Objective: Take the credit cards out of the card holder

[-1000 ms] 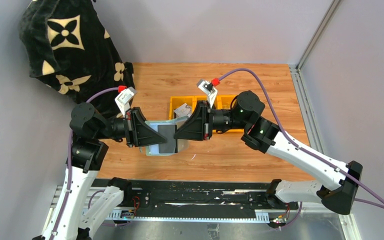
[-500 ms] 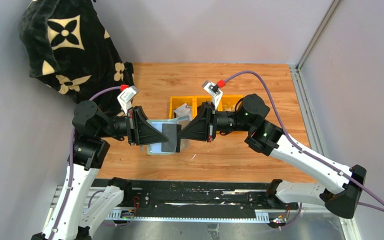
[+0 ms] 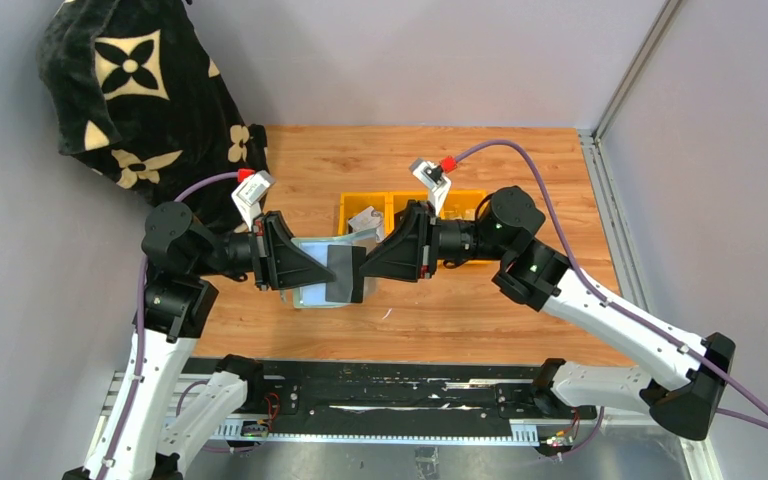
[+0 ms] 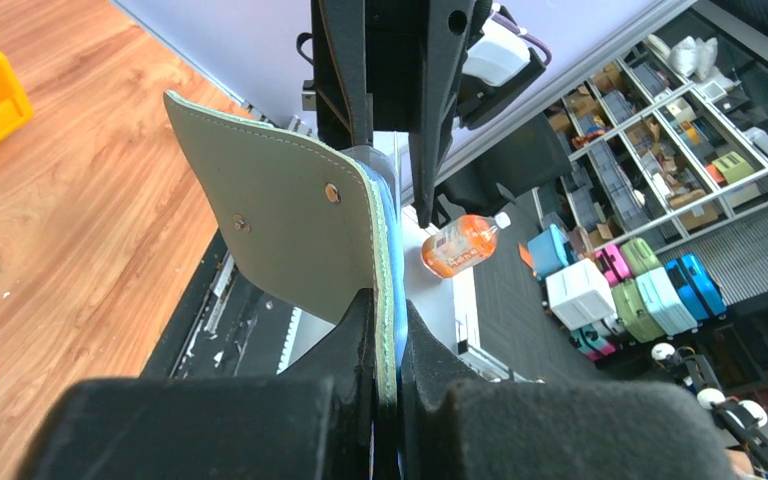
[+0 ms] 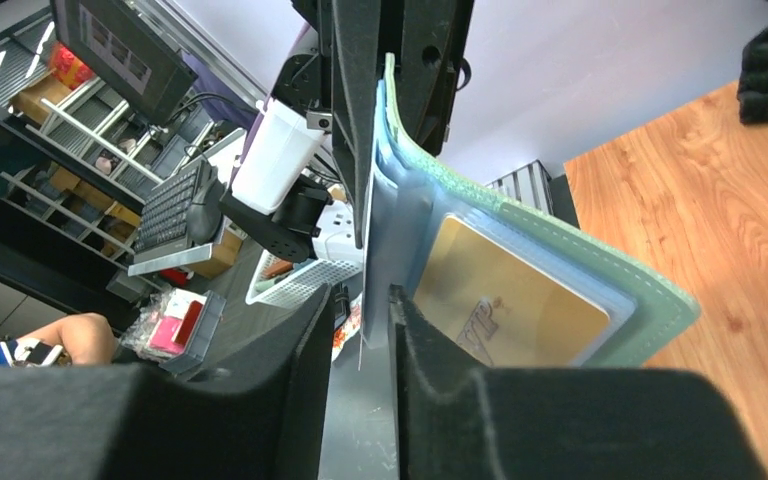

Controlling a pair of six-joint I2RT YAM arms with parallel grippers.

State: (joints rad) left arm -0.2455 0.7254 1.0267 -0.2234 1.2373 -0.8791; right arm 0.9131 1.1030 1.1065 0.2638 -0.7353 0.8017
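The left fingers [image 4: 210,425] clenched the card holder [image 4: 280,220] by its edge; the right fingers [image 5: 560,425] stood slightly parted astride a dark grey card's edge, beside a tan card [image 5: 510,300].

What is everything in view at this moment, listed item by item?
card holder: one, sage green with blue pockets, held up between both grippers.
credit cards: two visible, one gold, one dark grey, in the holder.
bins: row, yellow, behind the holder; count unclear.
cloth: one, black with cream flowers, far-left corner.
bottle: one, orange, background beyond the table.
table: one, wood, beneath.
left gripper: one, black, clamped on holder's edge.
right gripper: one, black, jaws slightly apart around a dark grey card's edge.
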